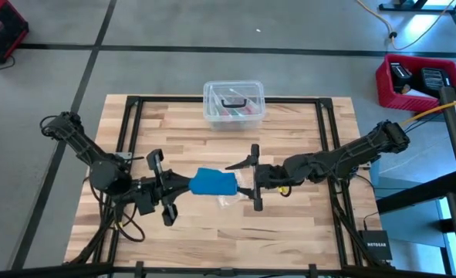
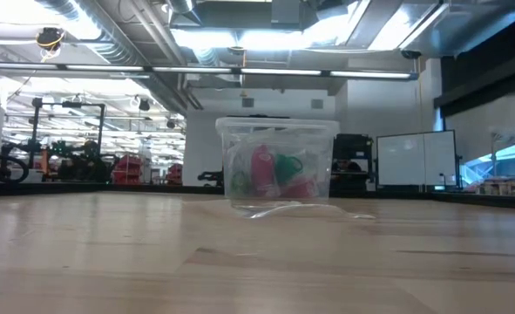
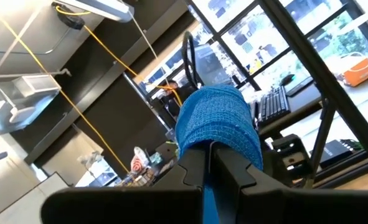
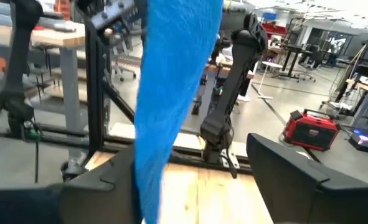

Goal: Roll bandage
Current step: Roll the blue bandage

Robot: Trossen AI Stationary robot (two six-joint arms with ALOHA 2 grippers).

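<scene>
The bandage (image 1: 212, 183) was held above the middle of the wooden table (image 1: 305, 224), between the two arms, as a thick blue roll with a loose band hanging from it. The left gripper (image 1: 183, 185) had its fingers (image 3: 230, 171) pressed together on the roll. The right gripper (image 1: 247, 179) stood just beside the other end with its fingers spread wide; the band passed between them, and it seemed not to be squeezed. A clear plastic box (image 1: 234, 103) stood at the far edge.
</scene>
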